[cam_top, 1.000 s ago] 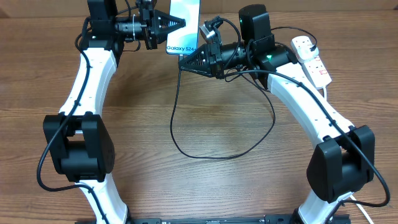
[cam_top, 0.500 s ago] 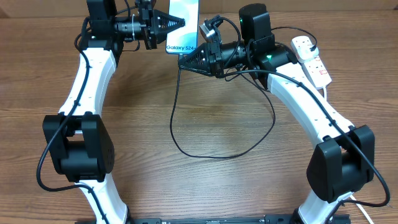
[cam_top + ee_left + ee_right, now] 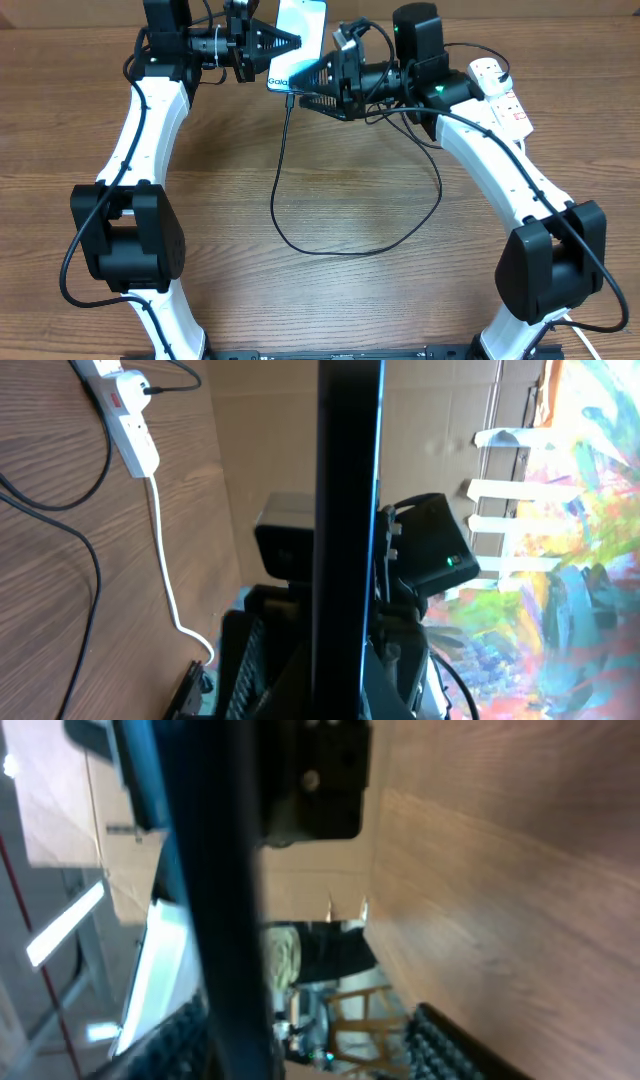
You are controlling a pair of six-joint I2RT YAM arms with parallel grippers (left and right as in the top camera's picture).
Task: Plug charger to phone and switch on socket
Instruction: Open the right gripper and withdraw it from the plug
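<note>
I count one phone [image 3: 303, 22], one charger [image 3: 283, 205] and one socket [image 3: 506, 100] with one thick white cord [image 3: 165, 565], the phone held above the table [image 3: 330, 310]. I have two arms and two grippers: my left gripper [image 3: 291, 42] and my right gripper [image 3: 301, 79]. The socket's red switches are too small to count.

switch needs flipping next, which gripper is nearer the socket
Right. The right gripper sits beside the phone, toward the socket; the left gripper holds the phone's opposite edge, farther off.

On phone [image 3: 300, 25]: "Gala" legible, rest hidden; no other txt.
</note>
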